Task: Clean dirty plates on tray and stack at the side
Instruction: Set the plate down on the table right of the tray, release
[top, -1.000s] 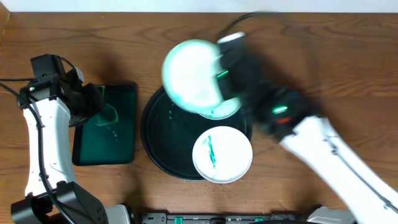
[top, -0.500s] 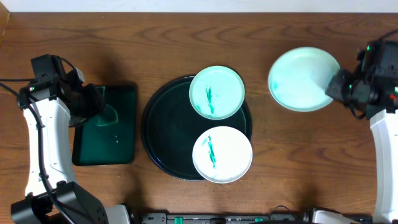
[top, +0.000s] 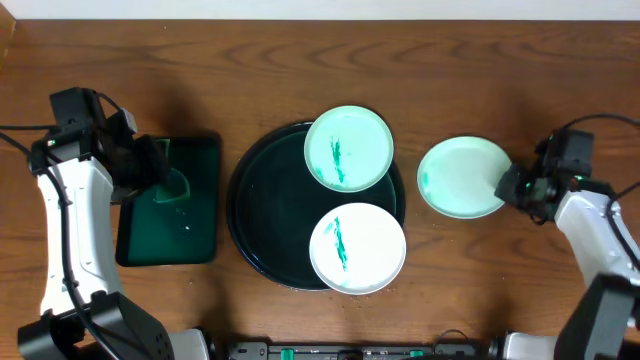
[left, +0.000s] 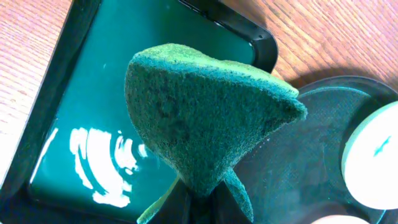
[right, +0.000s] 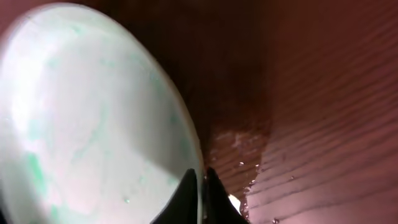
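Two dirty plates with green smears lie on the round black tray (top: 262, 220): one at the tray's back right (top: 348, 148), one at its front right (top: 357, 248). A third pale plate (top: 462, 176) sits low over the wood right of the tray, its right rim pinched in my right gripper (top: 512, 187); the right wrist view shows the fingers (right: 201, 186) shut on the plate's rim (right: 93, 124), with faint green traces on it. My left gripper (top: 160, 170) hovers over the rectangular green tray and is shut on a green sponge (left: 205, 118).
The rectangular dark green tray (top: 200, 240) holds a film of water (left: 93, 162) left of the round tray. Water drops wet the wood by the right plate (right: 249, 149).
My right arm swung the plate from above the round tray out to the right and lowered it toward the table. The left arm stayed still.
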